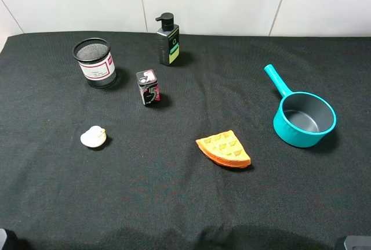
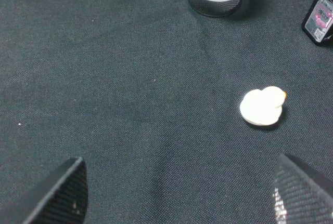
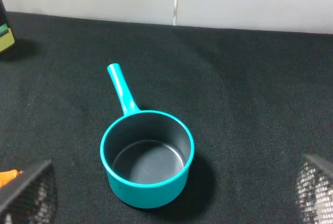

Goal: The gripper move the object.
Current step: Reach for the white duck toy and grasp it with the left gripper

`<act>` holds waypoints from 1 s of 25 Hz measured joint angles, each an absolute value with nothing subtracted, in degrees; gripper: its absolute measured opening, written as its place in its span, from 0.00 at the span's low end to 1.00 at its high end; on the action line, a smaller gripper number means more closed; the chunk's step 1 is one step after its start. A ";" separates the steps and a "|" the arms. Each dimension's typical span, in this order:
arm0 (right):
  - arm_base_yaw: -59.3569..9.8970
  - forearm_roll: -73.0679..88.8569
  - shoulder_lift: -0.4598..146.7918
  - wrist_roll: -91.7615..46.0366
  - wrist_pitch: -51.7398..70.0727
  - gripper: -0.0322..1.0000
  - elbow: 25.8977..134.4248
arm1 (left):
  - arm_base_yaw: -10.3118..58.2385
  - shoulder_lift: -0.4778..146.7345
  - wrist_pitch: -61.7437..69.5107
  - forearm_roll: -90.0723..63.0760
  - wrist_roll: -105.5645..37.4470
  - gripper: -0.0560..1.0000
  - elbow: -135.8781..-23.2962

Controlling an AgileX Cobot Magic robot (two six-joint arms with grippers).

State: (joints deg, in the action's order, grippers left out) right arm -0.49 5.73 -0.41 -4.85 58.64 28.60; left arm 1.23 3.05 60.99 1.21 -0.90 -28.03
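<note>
exterior high view: a black cloth (image 1: 174, 203) covers the table. the white duck toy (image 1: 93, 137) lies on the left side of it, touching nothing else. farther back on the left stands a mesh cup (image 1: 94, 62) with a white label. just right of the cup is a small box (image 1: 148, 87) with pink print. a dark pump bottle (image 1: 167, 39) stands near the far edge. an orange waffle wedge (image 1: 224, 149) lies near the middle, well to the right of the duck toy. a teal saucepan (image 1: 304, 119) sits on the right, its handle pointing far and left.

left wrist view: the left gripper (image 2: 180, 162) has its black fingers (image 2: 57, 193) spread wide, with only bare cloth between them; it grips nothing. the duck toy lies on the cloth ahead of the fingers, apart from both and closer to one of them, a speck of orange beak at its edge. beyond it are the base of the mesh cup and the small box.

right wrist view: the right gripper (image 3: 177, 161) also stands wide apart, its fingers (image 3: 28, 195) holding nothing. the teal saucepan sits ahead of them, touched by neither, showing its dark inside. a sliver of the waffle wedge shows beside one finger.
</note>
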 joint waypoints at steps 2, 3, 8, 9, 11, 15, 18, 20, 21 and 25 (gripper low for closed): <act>-0.49 5.73 -0.41 -4.85 58.64 0.70 28.60 | 1.23 3.05 60.99 1.21 -0.90 0.77 -28.03; -0.49 5.73 -0.41 -4.85 58.64 0.70 28.60 | 1.23 3.05 60.99 1.21 -0.90 0.77 -28.03; -0.49 5.73 -0.41 -4.85 58.64 0.70 28.60 | 1.23 3.05 60.99 1.21 -0.90 0.77 -28.03; -0.49 5.73 -0.41 -4.85 58.64 0.70 28.60 | 1.23 3.05 60.99 1.21 -0.90 0.77 -28.03; -0.49 5.73 -0.41 -4.85 58.64 0.70 28.60 | 1.23 3.05 60.99 1.21 -0.90 0.77 -28.03; -0.49 5.73 -0.41 -4.85 58.64 0.70 28.60 | 1.23 3.18 60.99 1.21 -0.90 0.77 -28.03; -0.49 5.73 -0.41 -4.85 58.64 0.70 28.60 | 1.23 5.40 60.81 1.21 -0.90 0.77 -28.17; -0.49 5.73 -0.41 -4.85 58.64 0.70 28.60 | 1.23 8.21 60.56 1.21 -0.85 0.77 -28.67; -0.49 5.73 -0.41 -4.85 58.64 0.70 28.60 | 1.23 9.88 60.52 1.21 -0.85 0.77 -29.06; -0.49 5.73 -0.41 -4.85 58.64 0.70 28.60 | 1.23 16.79 60.23 1.16 -0.85 0.77 -30.74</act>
